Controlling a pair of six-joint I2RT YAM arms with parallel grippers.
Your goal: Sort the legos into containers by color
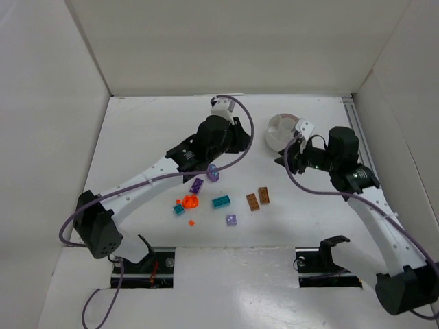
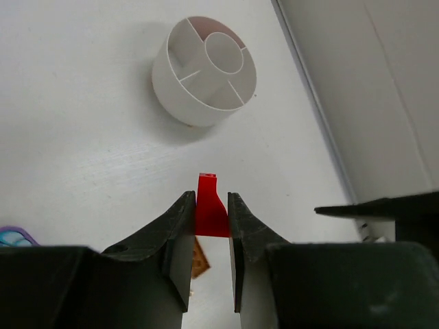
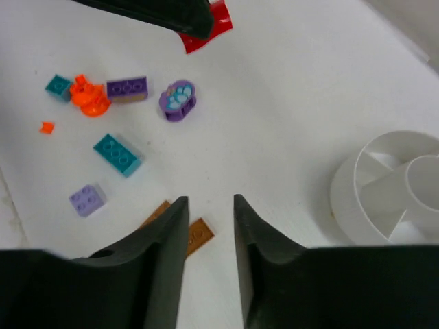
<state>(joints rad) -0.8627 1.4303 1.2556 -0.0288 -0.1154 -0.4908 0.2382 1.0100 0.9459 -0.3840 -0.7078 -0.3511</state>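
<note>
Legos (image 1: 221, 201): a loose lot in purple, teal, orange and brown, scattered on the worktop (image 1: 137, 137) between the two arms and well apart from the dish (image 2: 185, 96). One red piece (image 2: 209, 212) is off the worktop, in the left hand (image 2: 210, 199).

Risks, largest item first:
- Dish: it looks light and unfixed, so a low approach could shove it along the worktop. The right hand (image 3: 209, 200) hangs near it, and the two arms may crowd each other there.
- Red piece: it is pinched at the fingertips by its lower part only. A jolt could twist it loose. Released from height, it could bounce off a partition into the wrong wedge.
- Orange bit (image 1: 191, 223): tiny and apt to be swept aside by a passing finger.

Pose, largest item first:
- Left arm (image 1: 144, 181): stretched forward and rightward over the lot, with its wrist tipped toward the dish, which lies ahead of it, not beneath it.
- Right arm (image 1: 374, 212): folded at the elbow, its wrist turned back toward the lot.
- Left hand: clamped on the red piece.
- Right hand: jaws parted a little with nothing between them, above the brown plates (image 3: 195, 236).
</note>
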